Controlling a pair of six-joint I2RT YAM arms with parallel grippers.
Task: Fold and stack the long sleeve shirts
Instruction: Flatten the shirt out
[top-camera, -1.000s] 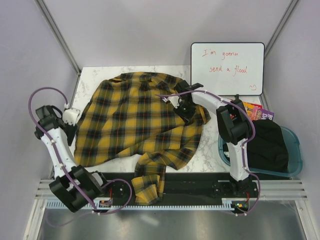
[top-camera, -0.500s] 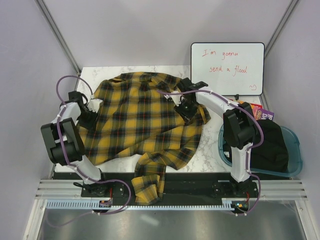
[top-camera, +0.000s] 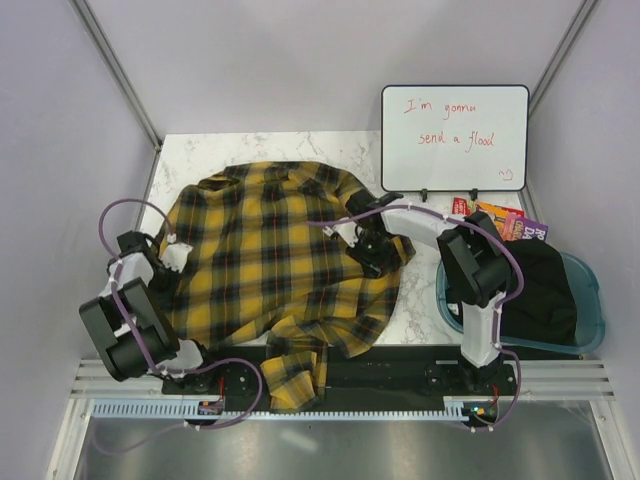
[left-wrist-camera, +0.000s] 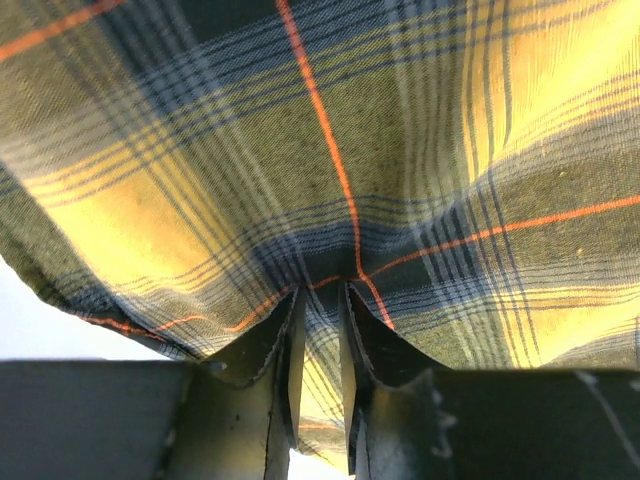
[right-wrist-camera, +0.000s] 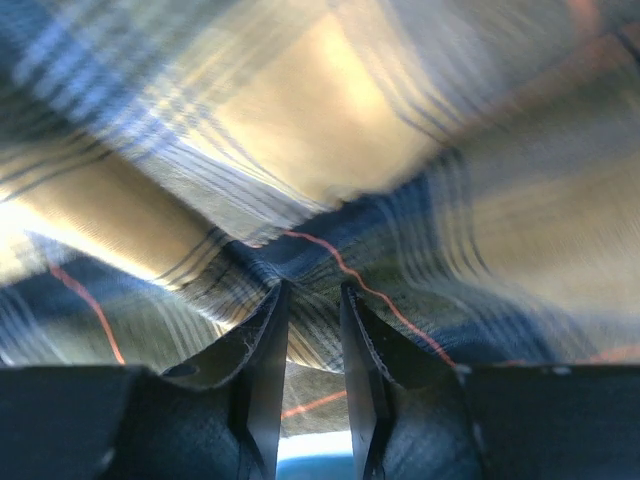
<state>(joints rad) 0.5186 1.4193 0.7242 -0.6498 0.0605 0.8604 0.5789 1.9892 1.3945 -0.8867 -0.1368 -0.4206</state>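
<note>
The long sleeve shirt (top-camera: 275, 255), yellow-and-black plaid with thin red lines, lies spread over the marble table (top-camera: 300, 145), one sleeve hanging over the near edge. My left gripper (top-camera: 170, 262) is shut on the shirt's left edge; the left wrist view shows plaid cloth (left-wrist-camera: 330, 180) pinched between its jaws (left-wrist-camera: 320, 300). My right gripper (top-camera: 368, 252) is shut on the shirt's right side; the right wrist view shows blurred cloth (right-wrist-camera: 330, 150) clamped between its jaws (right-wrist-camera: 312, 295).
A whiteboard (top-camera: 455, 137) with red writing stands at the back right. A blue tub (top-camera: 590, 310) holding dark cloth (top-camera: 535, 290) sits at the right edge, colourful packets (top-camera: 510, 220) behind it. The hanging sleeve (top-camera: 295, 370) drapes over the front rail.
Both grippers have moved toward the near edge with the shirt in them, and the shirt has slid down the table. The left arm has swung in and taken hold of the left edge.
</note>
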